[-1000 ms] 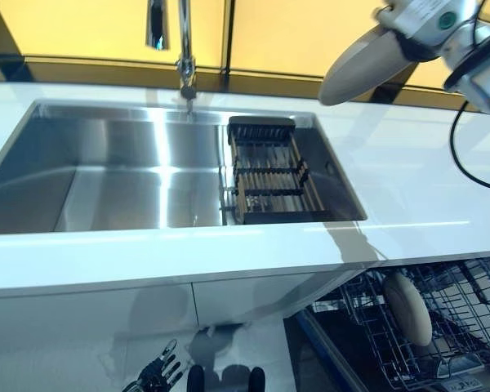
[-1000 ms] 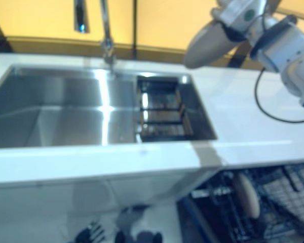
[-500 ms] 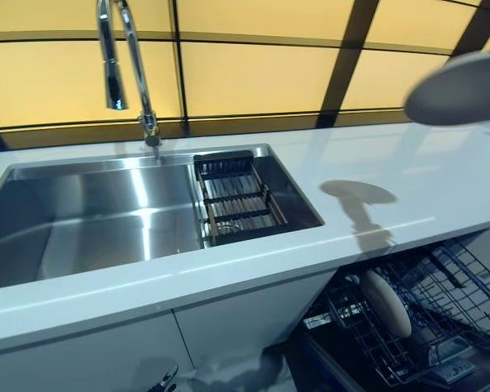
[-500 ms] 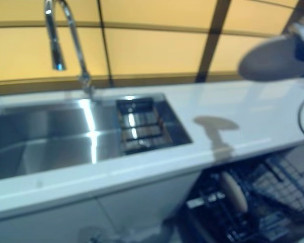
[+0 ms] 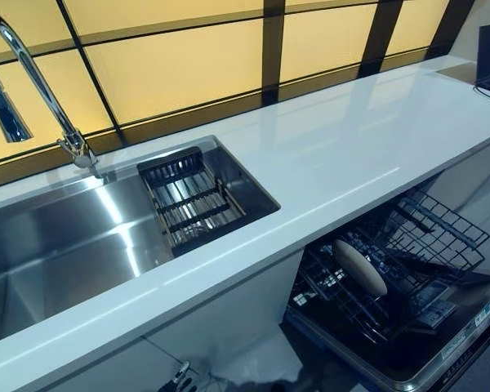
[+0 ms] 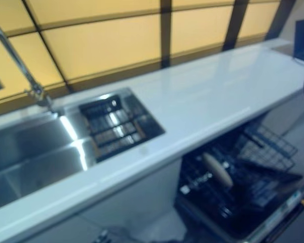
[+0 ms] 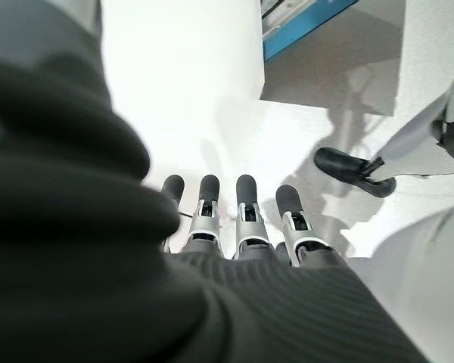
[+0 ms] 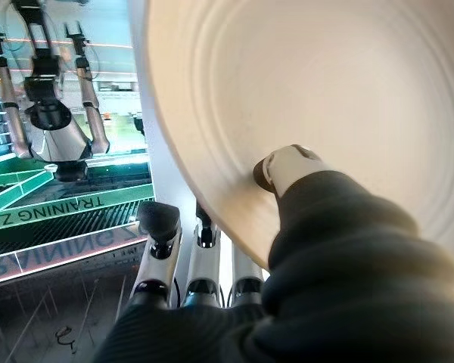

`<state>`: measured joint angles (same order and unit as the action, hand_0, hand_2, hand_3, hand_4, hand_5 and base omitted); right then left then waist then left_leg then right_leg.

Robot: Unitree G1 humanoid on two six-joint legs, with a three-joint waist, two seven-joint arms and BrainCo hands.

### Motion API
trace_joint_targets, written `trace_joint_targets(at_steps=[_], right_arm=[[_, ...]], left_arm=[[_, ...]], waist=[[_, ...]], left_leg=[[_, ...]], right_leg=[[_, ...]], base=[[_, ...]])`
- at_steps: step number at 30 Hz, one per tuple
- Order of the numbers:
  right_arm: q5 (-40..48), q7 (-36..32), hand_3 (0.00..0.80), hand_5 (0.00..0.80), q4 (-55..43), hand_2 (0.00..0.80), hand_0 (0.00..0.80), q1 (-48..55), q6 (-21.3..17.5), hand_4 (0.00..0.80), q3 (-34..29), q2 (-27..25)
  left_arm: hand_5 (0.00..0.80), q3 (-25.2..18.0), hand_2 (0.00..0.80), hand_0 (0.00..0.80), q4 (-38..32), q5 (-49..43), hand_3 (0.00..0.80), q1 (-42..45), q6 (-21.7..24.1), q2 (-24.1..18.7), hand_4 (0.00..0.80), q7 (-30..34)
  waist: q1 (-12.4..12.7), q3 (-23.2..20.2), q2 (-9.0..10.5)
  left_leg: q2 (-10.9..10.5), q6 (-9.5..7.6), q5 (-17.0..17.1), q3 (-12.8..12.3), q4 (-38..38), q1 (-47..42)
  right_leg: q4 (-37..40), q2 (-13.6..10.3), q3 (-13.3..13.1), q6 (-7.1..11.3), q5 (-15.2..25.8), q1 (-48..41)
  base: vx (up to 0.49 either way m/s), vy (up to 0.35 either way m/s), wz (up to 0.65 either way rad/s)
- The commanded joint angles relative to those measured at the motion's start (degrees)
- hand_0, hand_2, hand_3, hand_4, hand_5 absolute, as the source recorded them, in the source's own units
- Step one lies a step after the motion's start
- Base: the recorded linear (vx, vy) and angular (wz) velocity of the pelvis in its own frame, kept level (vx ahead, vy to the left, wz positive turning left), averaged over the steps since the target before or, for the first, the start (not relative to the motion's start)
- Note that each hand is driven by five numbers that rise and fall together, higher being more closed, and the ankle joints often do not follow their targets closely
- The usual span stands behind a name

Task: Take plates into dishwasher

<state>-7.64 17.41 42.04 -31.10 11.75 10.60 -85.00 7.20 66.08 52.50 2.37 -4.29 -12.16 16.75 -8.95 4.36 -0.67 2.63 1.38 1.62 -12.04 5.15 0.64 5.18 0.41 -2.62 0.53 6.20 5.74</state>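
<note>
Cream round plate point(image 8: 303, 98) sits pinched in the right hand point(image 8: 212, 302) — thumb on its face, fingers behind its rim. A second cream plate point(image 5: 359, 267) stands on edge in the black wire dishwasher rack point(image 5: 429, 237), below the white counter's point(image 5: 343, 155) front edge. Left to right: steel sink point(image 5: 57, 245), black drying rack point(image 5: 184, 200) at its right end. The left hand point(image 7: 238, 215) hangs with fingers straight, holding nothing
</note>
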Motion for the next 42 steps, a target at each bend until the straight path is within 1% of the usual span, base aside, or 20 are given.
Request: trace_joint_targets(at_steps=[1, 6, 8, 13, 20, 22, 26, 31, 40, 42], right_arm=[[3.43, -1.78, 0.8, 0.8, 0.63, 0.8, 0.8, -1.61, -2.33, 0.8, -4.96, 0.44], [8.92, -8.01, 0.8, 0.8, -1.98, 0.8, 0.8, -0.23, -2.24, 0.8, -5.9, 4.8], [11.48, -10.65, 0.8, 0.8, -3.37, 0.8, 0.8, 0.1, -2.48, 0.8, -6.33, 7.33], [11.13, -13.92, 0.8, 0.8, -5.16, 0.8, 0.8, -0.84, -1.86, 0.8, -5.54, 11.58], [11.25, -14.54, 0.8, 0.8, -5.57, 0.8, 0.8, -1.05, -1.5, 0.8, -5.36, 12.26], [10.04, -16.51, 0.8, 0.8, -7.19, 0.8, 0.8, -2.98, 1.91, 0.8, -4.15, 15.13], [8.11, -19.08, 0.8, 0.8, -7.15, 0.8, 0.8, -2.15, 4.15, 0.8, -3.65, 16.5], [5.89, -21.05, 0.8, 0.8, -7.22, 0.8, 0.8, -0.4, 4.99, 0.8, -3.73, 17.01], [1.76, -21.21, 0.8, 0.8, -7.95, 0.8, 0.8, 2.14, 5.55, 0.8, -4.1, 17.47], [-0.78, -20.98, 0.8, 0.8, -8.19, 0.8, 0.8, 2.99, 5.6, 0.8, -4.17, 17.88]], left_arm=[[0.0, 0.67, 0.0, 0.0, 0.45, -0.86, 0.0, -1.97, 0.87, -3.39, 0.0, 0.72], [0.0, 0.39, 0.0, 0.0, 0.46, -1.07, 0.0, -2.92, 0.77, -3.44, 0.0, 0.6], [0.0, 0.31, 0.0, 0.0, 0.48, -1.43, 0.0, -3.09, 0.93, -3.2, 0.0, 1.03], [0.0, 0.62, 0.0, 0.0, 0.29, -3.14, 0.0, -3.23, 1.83, -2.66, 0.0, 1.6], [0.0, 0.77, 0.0, 0.0, 0.18, -3.52, 0.0, -3.18, 2.14, -2.48, 0.0, 1.53], [0.0, 1.28, 0.0, 0.0, -0.15, -2.93, 0.0, -3.69, 2.57, -2.38, 0.0, 1.07], [0.0, 1.14, 0.0, 0.0, -0.37, -2.58, 0.0, -3.81, 2.75, -2.21, 0.0, 1.16], [0.0, 1.27, 0.0, 0.0, -0.47, -2.77, 0.0, -3.79, 3.07, -2.2, 0.0, 1.26], [0.0, 1.78, 0.0, 0.0, -1.27, -2.29, 0.0, -4.02, 3.18, -2.23, 0.0, 0.89], [0.0, 1.78, 0.0, 0.0, -1.3, -2.24, 0.0, -4.19, 3.17, -2.24, 0.0, 0.78]], waist=[[0.81, 1.74, 4.77], [0.27, 2.63, 4.28], [0.16, 3.06, 3.92], [0.25, 3.97, 3.12], [0.28, 4.29, 2.85], [0.22, 5.62, 1.71], [0.0, 6.26, 1.09], [-0.19, 6.47, 0.99], [-0.65, 6.84, 0.98], [-0.72, 6.89, 0.93]], left_leg=[[-1.3, -2.26, -5.72, -1.44, -0.15, -3.21], [-1.27, -2.14, -5.59, -1.87, -0.15, -3.07], [-1.27, -2.11, -5.58, -2.05, -0.15, -3.06], [-1.34, -2.09, -5.4, -2.23, -0.15, -2.86], [-1.36, -2.1, -5.34, -2.25, -0.15, -2.81], [-1.58, -2.02, -5.01, -1.97, -0.15, -2.13], [-1.71, -1.94, -4.91, -2.04, -0.15, -2.13], [-1.72, -1.91, -4.91, -2.06, -0.15, -2.24], [-1.64, -1.87, -4.9, -2.54, -0.15, -2.25], [-1.62, -1.88, -4.94, -2.67, -0.15, -2.24]], right_leg=[[-0.18, 0.45, -1.37, 2.7, -3.51, -2.68], [-0.18, 0.49, -1.76, 2.56, -3.22, -2.22], [-0.18, 0.42, -1.74, 2.46, -3.14, -2.09], [-0.18, 0.32, -1.45, 2.15, -3.0, -1.72], [-0.18, 0.24, -1.35, 2.08, -2.94, -1.65], [-0.18, -0.02, -1.04, 1.82, -2.75, -0.95], [-0.18, -0.17, -0.95, 1.68, -2.66, -0.84], [-0.18, -0.17, -1.02, 1.64, -2.58, -0.85], [-0.18, -0.07, -1.55, 1.74, -2.4, -0.69], [-0.18, -0.07, -1.6, 1.76, -2.4, -0.64]], base=[[-0.033, -0.047, -0.05], [-0.031, -0.03, -0.02], [0.0, 0.0, 0.0], [0.0, 0.0, 0.0], [-0.005, -0.003, 0.0], [-0.083, -0.035, -0.01], [-0.017, -0.003, -0.01], [0.0, 0.0, 0.0], [0.0, 0.0, 0.0], [0.0, 0.0, 0.0]])
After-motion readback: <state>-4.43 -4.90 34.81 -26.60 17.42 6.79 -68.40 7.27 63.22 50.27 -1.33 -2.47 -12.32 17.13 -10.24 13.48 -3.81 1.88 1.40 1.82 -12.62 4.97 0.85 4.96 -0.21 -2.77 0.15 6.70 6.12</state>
